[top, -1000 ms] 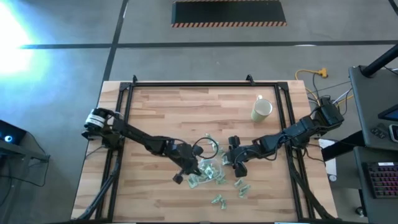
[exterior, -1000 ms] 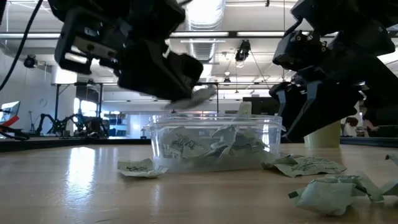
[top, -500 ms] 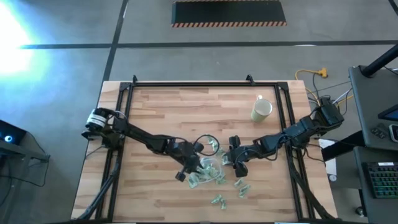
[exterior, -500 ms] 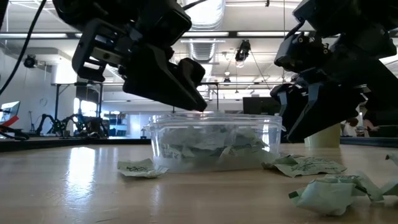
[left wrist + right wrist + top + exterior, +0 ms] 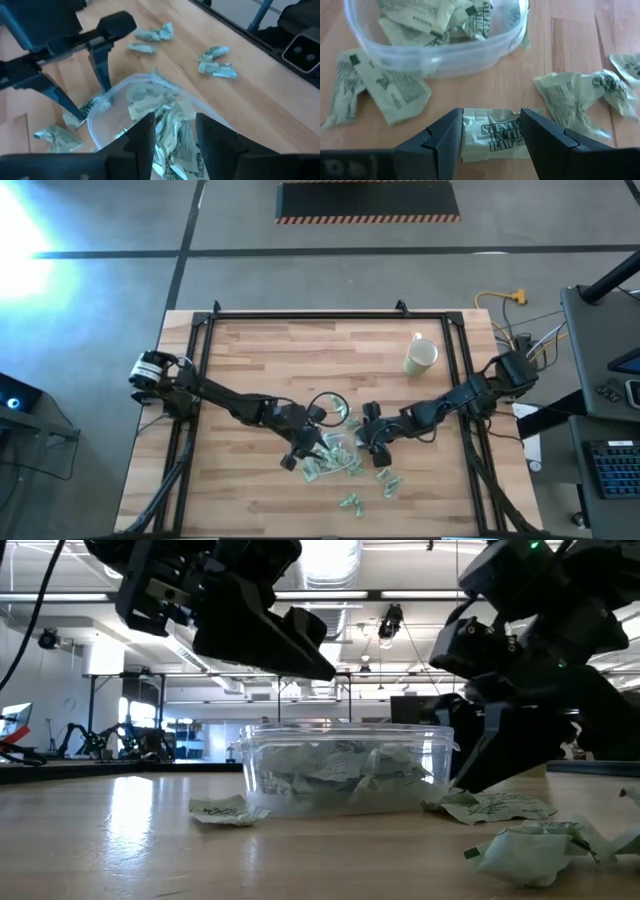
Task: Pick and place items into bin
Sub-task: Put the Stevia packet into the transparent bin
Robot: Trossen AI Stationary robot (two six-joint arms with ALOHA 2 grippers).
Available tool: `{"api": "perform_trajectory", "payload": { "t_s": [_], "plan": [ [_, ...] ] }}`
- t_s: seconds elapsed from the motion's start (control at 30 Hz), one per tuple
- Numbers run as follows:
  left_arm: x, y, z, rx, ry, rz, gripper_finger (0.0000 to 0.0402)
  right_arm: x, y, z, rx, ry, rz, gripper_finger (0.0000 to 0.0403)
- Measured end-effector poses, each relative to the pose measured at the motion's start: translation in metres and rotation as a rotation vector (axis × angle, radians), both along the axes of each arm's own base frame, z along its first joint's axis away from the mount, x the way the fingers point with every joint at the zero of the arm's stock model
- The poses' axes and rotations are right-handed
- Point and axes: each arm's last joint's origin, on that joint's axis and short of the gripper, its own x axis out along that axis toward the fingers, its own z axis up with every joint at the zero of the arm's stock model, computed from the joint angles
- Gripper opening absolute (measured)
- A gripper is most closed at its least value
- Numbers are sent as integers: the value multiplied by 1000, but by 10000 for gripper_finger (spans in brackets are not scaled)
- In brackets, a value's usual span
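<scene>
Right gripper (image 5: 490, 131) is down near the tabletop with its fingers spread wide and empty, straddling one flat wrapped packet (image 5: 496, 135) that lies on the wood just outside the bin (image 5: 437, 52); the packet's longer side runs across the gap between the fingers, so a straight close looks likely to catch it; this arm is clearly the nearer one. Left gripper (image 5: 172, 135) hangs over the bin's open mouth, fingers parted and holding nothing, with the pile of items (image 5: 160, 117) directly below it. Table (image 5: 260, 360) carries the bin (image 5: 338, 444) near its middle, a cream mug (image 5: 421, 357) well apart toward the far right; loose items (image 5: 368, 488) lie scattered beside the bin. Two crumpled items (image 5: 590, 97) lie just beside the target and might snag a finger.
</scene>
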Motion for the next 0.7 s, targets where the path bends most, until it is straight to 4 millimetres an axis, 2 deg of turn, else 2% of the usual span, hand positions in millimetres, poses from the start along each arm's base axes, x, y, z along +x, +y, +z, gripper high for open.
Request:
{"api": "perform_trajectory", "payload": {
  "t_s": [0.17,0.3,0.7],
  "plan": [
    [-1,0,-1,2,8,0,125,2,-1,0,0,6,-1,194],
    [-1,0,-1,2,7,-1,125,0,-2,4,-6,4,2,176],
    [-1,0,-1,2,8,-1,125,-6,-4,8,-48,47,29,33]
  ]
}}
